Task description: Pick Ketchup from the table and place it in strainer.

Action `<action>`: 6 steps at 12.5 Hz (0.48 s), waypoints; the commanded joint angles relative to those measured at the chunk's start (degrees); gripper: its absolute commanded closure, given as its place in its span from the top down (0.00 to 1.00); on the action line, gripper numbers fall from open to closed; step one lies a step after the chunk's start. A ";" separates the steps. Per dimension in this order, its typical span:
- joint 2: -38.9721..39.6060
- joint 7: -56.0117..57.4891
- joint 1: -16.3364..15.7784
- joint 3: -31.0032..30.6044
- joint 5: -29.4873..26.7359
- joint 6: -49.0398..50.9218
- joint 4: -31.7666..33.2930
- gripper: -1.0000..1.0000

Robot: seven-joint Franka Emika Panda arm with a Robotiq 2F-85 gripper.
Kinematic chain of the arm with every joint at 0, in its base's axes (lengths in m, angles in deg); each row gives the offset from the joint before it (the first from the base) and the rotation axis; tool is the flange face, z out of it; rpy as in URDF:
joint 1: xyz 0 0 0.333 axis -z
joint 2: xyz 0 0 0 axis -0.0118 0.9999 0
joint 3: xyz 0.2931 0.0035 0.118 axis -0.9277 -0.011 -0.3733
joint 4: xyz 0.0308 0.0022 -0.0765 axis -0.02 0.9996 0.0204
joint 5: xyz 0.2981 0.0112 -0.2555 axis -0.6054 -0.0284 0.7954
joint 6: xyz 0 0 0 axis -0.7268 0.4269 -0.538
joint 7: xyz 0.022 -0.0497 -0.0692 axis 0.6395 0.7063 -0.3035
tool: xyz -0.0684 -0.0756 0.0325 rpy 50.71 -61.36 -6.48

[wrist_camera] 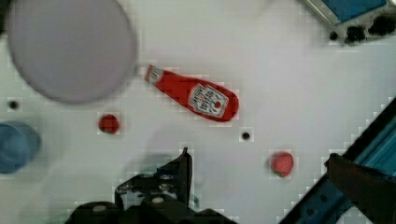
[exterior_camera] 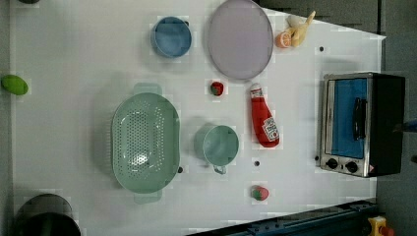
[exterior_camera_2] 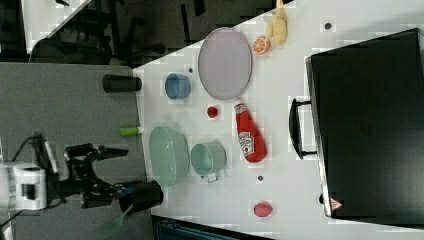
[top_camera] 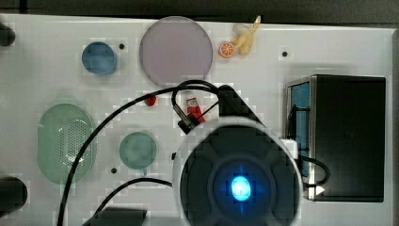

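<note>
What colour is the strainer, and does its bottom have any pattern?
The strainer is pale mint green, its bottom dotted with rows of small holes; the left view shows it best.

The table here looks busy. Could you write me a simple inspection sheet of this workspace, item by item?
Surface: white table, flat, small dark holes in it.
Job's things: ketchup lying on its side between the lilac plate and the toaster oven; strainer upright, nothing in it.
Clutter: blue cup, green cup beside the strainer, small red ball, strawberry, orange slice, yellow toy.
Tool: tool open, holding nothing, off the table edge in the right view.
Cables: black cables looping from the arm in the top view.
Surroundings: green object and dark cylinder at the table's edge.
</note>
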 commanded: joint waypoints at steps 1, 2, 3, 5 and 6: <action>4.84 1.00 1.03 -0.63 -0.17 -0.38 3.16 1.00; 6.10 1.09 0.99 -0.92 -0.17 -1.82 4.40 1.00; 7.48 1.91 0.98 -1.24 -0.17 -4.01 5.61 1.00; 10.37 8.80 0.97 -1.86 -0.17 -9.54 7.98 1.00; 11.81 14.42 0.97 -2.06 -0.17 -12.50 9.13 1.00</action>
